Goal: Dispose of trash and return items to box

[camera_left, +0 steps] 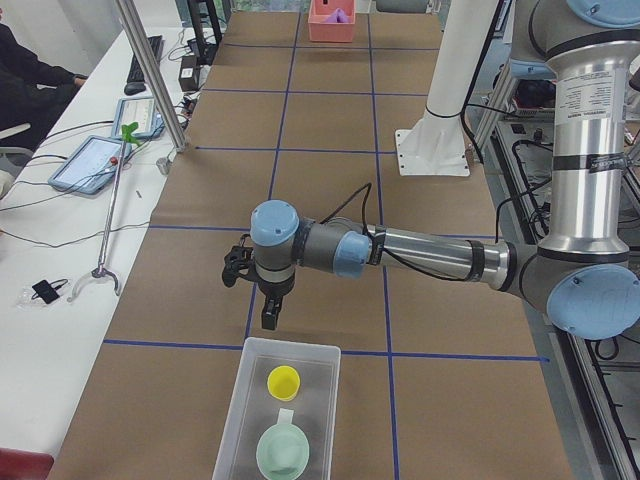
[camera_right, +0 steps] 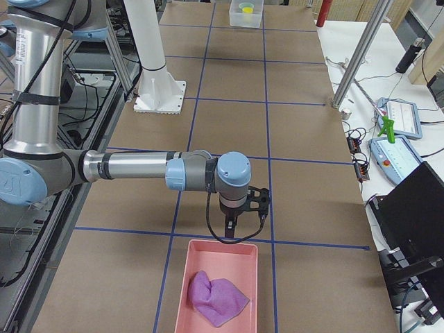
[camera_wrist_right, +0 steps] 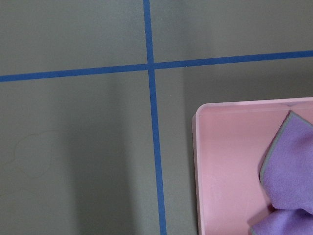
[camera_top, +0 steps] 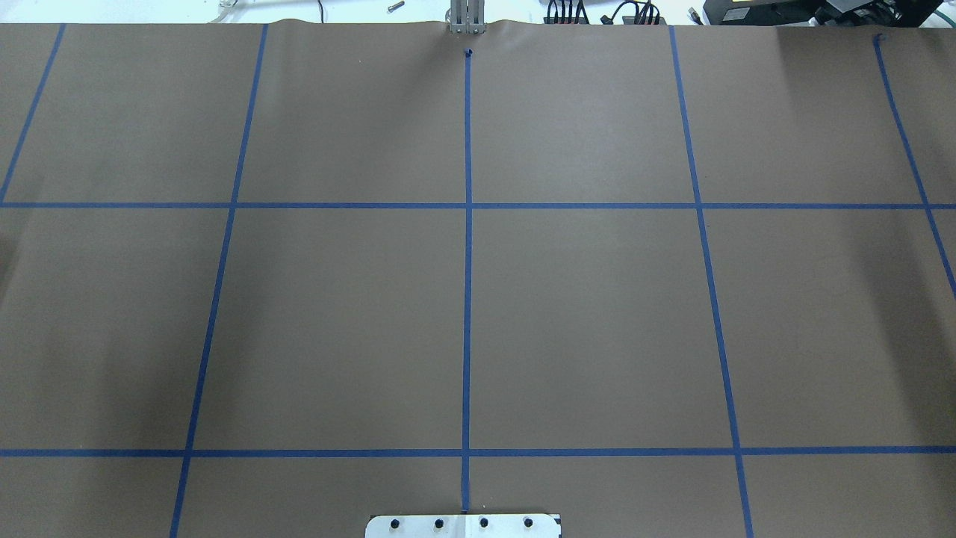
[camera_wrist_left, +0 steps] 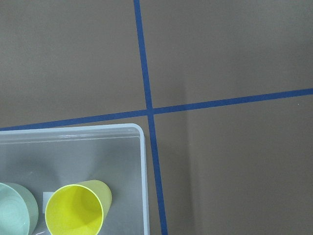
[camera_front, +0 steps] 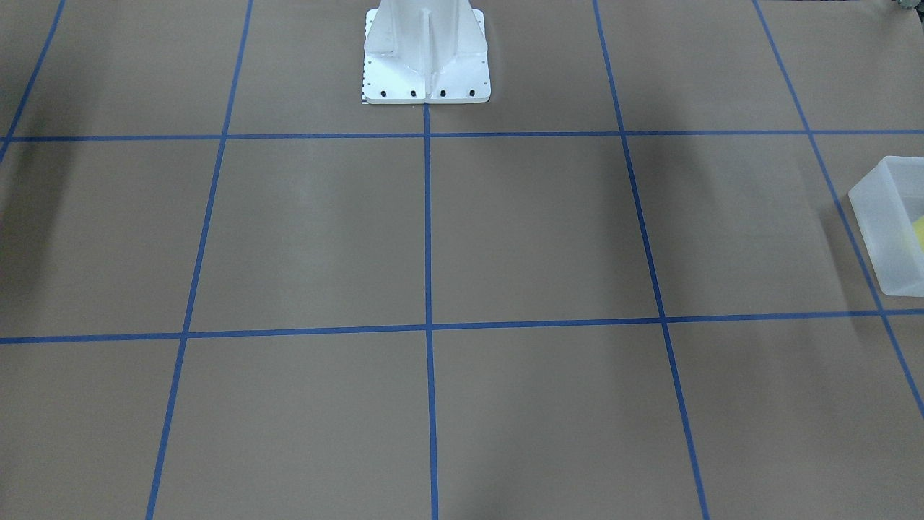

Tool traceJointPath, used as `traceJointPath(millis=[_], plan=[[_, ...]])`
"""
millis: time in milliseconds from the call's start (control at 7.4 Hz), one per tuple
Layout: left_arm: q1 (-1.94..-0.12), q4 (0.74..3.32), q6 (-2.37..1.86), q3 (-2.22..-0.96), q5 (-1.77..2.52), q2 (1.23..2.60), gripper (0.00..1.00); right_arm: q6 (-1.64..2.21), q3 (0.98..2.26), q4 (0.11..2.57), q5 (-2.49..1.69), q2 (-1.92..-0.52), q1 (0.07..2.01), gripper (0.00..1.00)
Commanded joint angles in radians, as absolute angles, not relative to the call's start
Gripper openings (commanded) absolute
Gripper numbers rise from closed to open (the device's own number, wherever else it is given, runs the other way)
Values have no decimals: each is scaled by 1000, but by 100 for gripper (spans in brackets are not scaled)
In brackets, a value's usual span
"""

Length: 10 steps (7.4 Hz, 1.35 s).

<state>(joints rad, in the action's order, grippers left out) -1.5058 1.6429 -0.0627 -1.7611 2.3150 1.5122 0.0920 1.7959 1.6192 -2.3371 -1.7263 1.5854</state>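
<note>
The worktop (camera_top: 582, 314) is lying under brown paper, with blue tape lines (camera_top: 467, 299) running across it in a grid. The robot's white pedestal base (camera_front: 426, 79) is standing at the middle of the robot's edge, on the centre line. The translucent box (camera_left: 290, 344) is sitting at the left end, one corner just beside a tape crossing. A pink tray (camera_right: 179, 298) is sitting at the right end, its corner near another crossing.

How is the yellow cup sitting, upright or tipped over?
Upright. The cup stands on its base inside the box, open mouth facing up, beside the bowl.
</note>
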Motion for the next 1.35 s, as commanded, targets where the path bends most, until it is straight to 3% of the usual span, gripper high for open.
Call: traceJointPath(millis=[0,1216], plan=[[-1506,1644,-63,-1763,2315,1511,99,104,1796,1615,-2307,-1726,1568,100],[-1505,1644,-74,-1747,2316,1523,99,104,1818,1614,-2315,-1726,1568,100]])
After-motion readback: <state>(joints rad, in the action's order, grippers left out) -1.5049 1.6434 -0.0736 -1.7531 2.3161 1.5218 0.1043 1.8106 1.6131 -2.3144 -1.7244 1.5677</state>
